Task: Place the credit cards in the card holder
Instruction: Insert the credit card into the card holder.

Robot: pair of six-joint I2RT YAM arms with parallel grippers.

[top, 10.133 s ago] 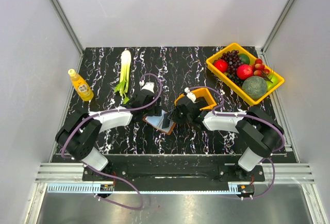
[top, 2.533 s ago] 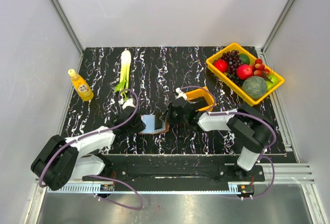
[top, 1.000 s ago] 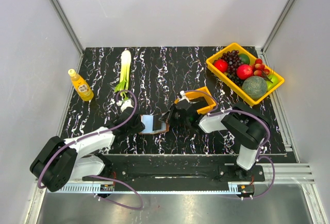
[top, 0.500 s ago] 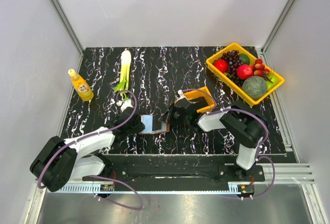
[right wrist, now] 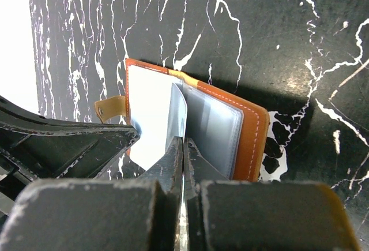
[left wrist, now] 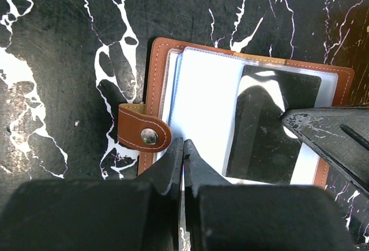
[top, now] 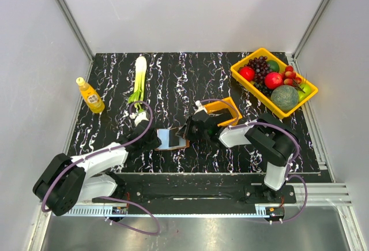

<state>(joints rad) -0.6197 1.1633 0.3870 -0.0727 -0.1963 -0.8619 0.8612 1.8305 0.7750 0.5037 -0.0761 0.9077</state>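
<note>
Left hand (left wrist: 183, 145) fingers together, tips pressing near edge of card holder (left wrist: 154, 83), which lies open on desk (top: 115, 83). Right hand (right wrist: 183, 144) closed at one of card holder's clear sleeves, tilted upright. Orange bin (top: 223, 110) just beyond card holder.

- left arm (top: 106, 157) and right arm (top: 233, 138): white shells on the long links and on the base columns; bulky, rounded black housings at the joints
- a purple cable (top: 148, 114) runs along each arm and loops free near the wrist; a small white plug sits at each wrist
- left gripper (left wrist: 183, 147): two matte black fingers, broad at the root, tapering to thin wedge tips
- right gripper (right wrist: 183, 144): the same black wedge fingers; seen from the left wrist, one finger is scuffed grey, with a straight groove along it
</note>
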